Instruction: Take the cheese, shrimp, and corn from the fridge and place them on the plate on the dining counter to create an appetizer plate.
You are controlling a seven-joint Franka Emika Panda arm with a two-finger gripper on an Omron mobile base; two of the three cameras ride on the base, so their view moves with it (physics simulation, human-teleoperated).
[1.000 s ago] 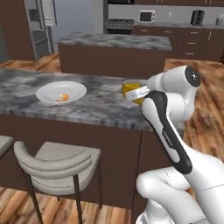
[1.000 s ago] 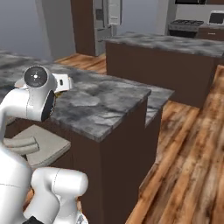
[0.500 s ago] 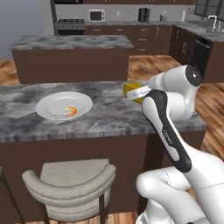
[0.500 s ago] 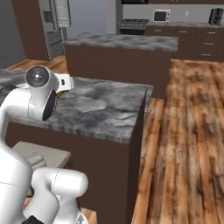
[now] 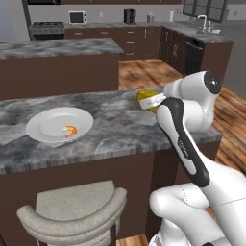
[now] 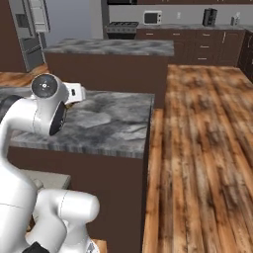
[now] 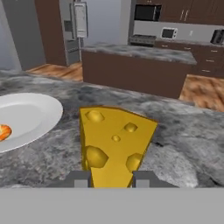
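Note:
The cheese (image 7: 114,144), a yellow-orange wedge with holes, stands upright between my gripper's (image 7: 113,180) two fingers, which are shut on it. From the left base view the cheese (image 5: 142,95) hangs just above the dining counter (image 5: 120,132), near its right end, held by my gripper (image 5: 148,102). The white plate (image 5: 48,126) lies on the counter well to the left of the cheese. The small orange shrimp (image 5: 70,129) rests in it. In the hand view the plate (image 7: 30,113) and shrimp (image 7: 3,131) sit at the left. The corn is out of view.
A grey cushioned stool (image 5: 72,211) stands under the counter's near edge. A second marbled island (image 5: 57,48) lies beyond, with dark cabinets and a microwave (image 5: 77,17) at the back wall. The fridge (image 7: 74,26) stands far off. Wooden floor (image 6: 207,148) stretches to the right.
The whole scene has shifted because the base has moved; the counter and plate now sit closer and lower in view. The cheese stays in my gripper.

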